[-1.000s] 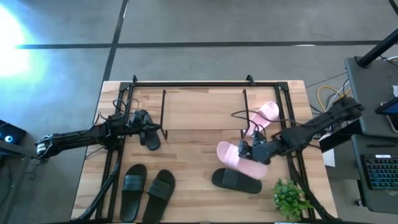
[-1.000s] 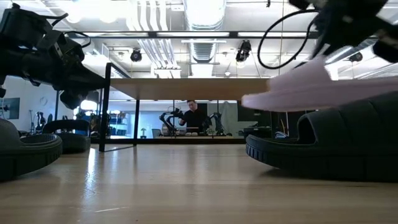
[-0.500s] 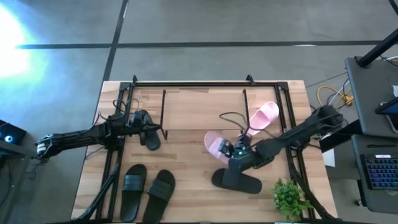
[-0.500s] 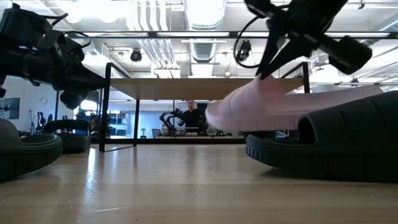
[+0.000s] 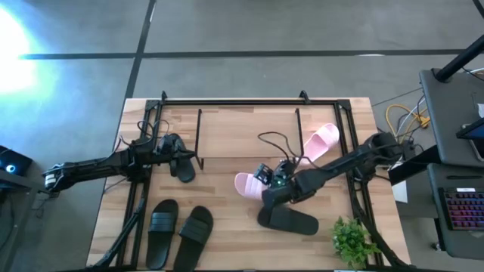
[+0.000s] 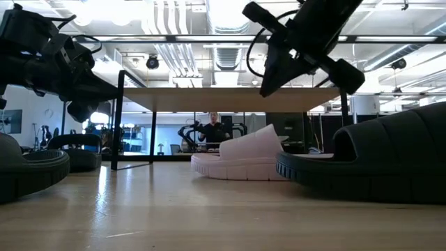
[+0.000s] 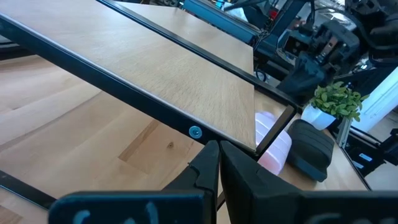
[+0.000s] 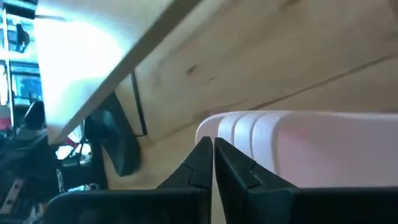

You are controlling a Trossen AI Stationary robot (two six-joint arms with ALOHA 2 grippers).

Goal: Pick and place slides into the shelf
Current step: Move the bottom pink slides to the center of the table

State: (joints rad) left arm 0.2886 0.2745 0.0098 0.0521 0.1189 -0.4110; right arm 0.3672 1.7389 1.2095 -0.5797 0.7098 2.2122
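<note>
Two closed grippers, right gripper (image 5: 266, 175) over pink slide (image 5: 248, 183)

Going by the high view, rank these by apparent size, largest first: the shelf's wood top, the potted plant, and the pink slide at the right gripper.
1. Shelf top, clearly largest.
2 and 3. Potted plant and pink slide: unsure, since the right gripper and arm hide part of the slide.
</note>
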